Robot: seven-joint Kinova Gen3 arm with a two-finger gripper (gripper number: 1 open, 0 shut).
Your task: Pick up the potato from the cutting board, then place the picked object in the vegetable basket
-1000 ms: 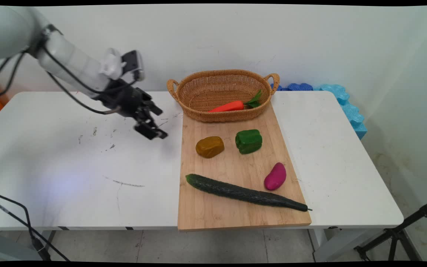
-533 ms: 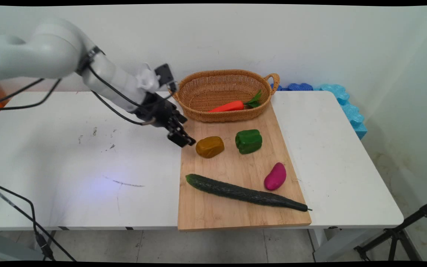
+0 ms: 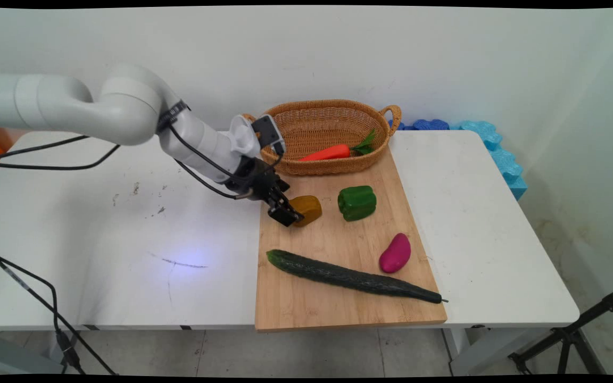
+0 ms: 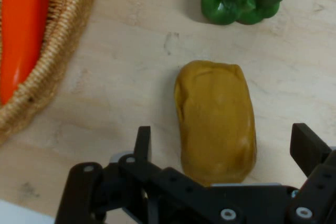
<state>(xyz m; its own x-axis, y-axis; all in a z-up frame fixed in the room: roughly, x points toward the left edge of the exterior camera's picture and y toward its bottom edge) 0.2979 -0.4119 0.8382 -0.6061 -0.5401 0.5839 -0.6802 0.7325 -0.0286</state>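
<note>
Fingers [image 4: 143, 142] of the black hand are spread wide, one on each side of the yellow-brown potato [image 4: 215, 124], and they do not pinch it; there is a gap on both sides. That potato lies flat on the wooden board [image 3: 333, 308], which sits on the white bench [image 3: 99, 239]. Just beside the potato is a green pepper [image 3: 357, 202]. Near them is a basket [image 3: 320, 104] with a carrot [image 3: 325, 153] inside. A long cucumber [image 3: 349, 276] and a purple potato [image 3: 395, 253] lie on the board, well apart from the hand
</note>
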